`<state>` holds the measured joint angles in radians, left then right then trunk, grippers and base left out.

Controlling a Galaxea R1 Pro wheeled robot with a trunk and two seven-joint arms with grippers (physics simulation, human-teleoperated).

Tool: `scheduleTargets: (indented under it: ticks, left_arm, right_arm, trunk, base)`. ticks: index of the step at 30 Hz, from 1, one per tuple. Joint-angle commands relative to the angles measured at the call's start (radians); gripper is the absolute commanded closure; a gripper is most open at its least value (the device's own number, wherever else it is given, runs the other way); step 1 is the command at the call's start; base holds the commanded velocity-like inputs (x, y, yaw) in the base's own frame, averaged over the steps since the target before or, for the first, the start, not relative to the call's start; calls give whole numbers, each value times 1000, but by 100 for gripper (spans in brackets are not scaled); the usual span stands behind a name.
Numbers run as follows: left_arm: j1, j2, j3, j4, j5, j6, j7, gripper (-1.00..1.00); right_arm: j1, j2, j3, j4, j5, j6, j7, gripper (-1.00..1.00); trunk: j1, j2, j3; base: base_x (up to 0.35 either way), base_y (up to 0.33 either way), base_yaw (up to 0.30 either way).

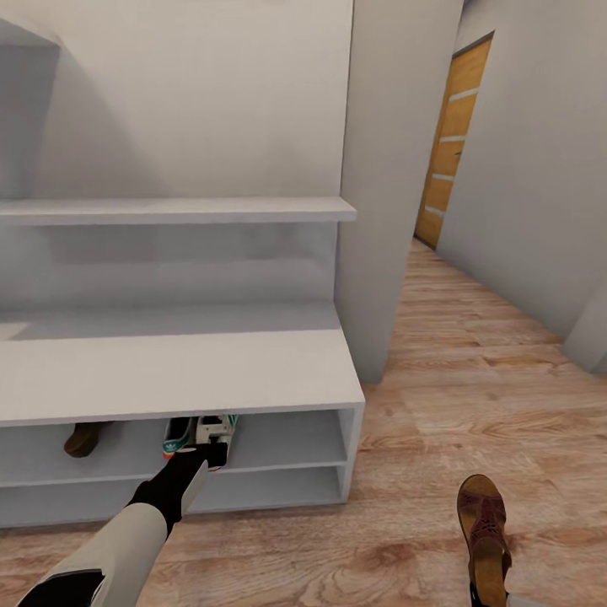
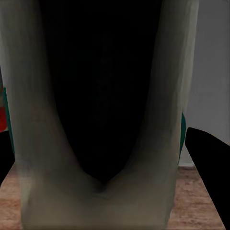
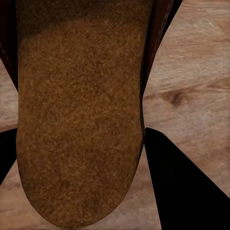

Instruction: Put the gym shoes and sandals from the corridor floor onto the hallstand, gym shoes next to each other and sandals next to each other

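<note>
A white gym shoe (image 1: 201,433) with green stripes and a red patch sits at the front of the upper shelf of the hallstand (image 1: 177,371). My left gripper (image 1: 204,460) is on its heel. In the left wrist view the gym shoe (image 2: 100,96) shows its dark opening between the black fingers (image 2: 211,167). One brown sandal (image 1: 83,438) lies further left on the same shelf. The other sandal (image 1: 484,527) is at the lower right over the corridor floor (image 1: 472,396). My right gripper (image 3: 76,158) is shut on this sandal (image 3: 81,105), a finger (image 3: 182,187) on each side.
A floating wall shelf (image 1: 177,209) runs above the hallstand. A white wall corner (image 1: 388,185) stands at the unit's right end. The corridor runs back to a wooden door (image 1: 451,143), with another wall (image 1: 539,169) on the right.
</note>
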<state>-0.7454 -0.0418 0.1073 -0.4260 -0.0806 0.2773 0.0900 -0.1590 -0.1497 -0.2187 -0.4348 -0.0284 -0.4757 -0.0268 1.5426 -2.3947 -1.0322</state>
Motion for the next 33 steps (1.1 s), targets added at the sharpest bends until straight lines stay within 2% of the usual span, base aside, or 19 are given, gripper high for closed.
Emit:
scheduleTargets:
  ticks: [1, 29, 30, 33]
  left_arm:
    - [0, -1, 6, -2, -8, 5, -1, 100]
    - [0, 0, 8, -5, -7, 3, -2, 100]
    - [0, 1, 8, -5, -7, 3, -2, -100]
    - [0, 4, 7, -5, -7, 2, -3, -100]
  right_arm:
    - [-1, 0, 1, 1, -5, -3, -1, 100]
    - [-1, 1, 1, 1, -5, -3, -1, 100]
    - [-1, 1, 1, 1, -5, -3, -1, 100]
    - [-1, 1, 1, 1, -5, -3, -1, 100]
  trunk:
    - [0, 0, -1]
    - [0, 0, -1]
    - [0, 0, -1]
    - [0, 0, -1]
  base:
    - [27, 11, 0]
    - [59, 17, 0]
    - [2, 0, 0]
    - [0, 0, 0]
